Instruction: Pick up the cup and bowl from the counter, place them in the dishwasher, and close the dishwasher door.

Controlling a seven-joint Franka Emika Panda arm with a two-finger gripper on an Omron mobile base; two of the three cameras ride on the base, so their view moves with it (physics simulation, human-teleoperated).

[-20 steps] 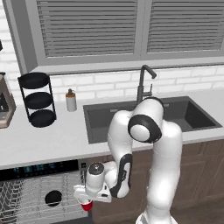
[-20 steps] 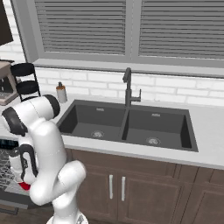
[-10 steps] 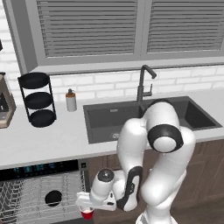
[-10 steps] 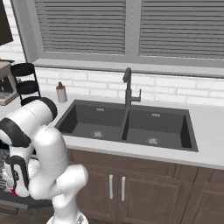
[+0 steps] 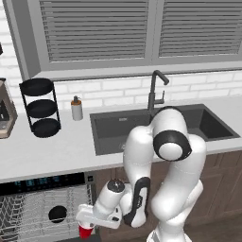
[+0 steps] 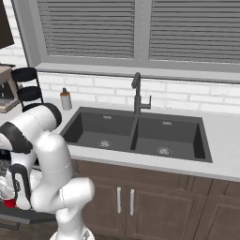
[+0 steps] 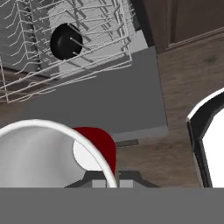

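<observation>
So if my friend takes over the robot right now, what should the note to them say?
Pincer: shut on the red cup, held low in front of the open dishwasher, over its lowered dishwasher door.
Bowl: already in the wire rack inside the dishwasher.
Counter: soap bottle and three-tier stand by the sink; neither is part of the job.
Done: bowl loaded, cup picked up.
Left: set the cup in the rack, let go, then swing the door up and shut.
</observation>
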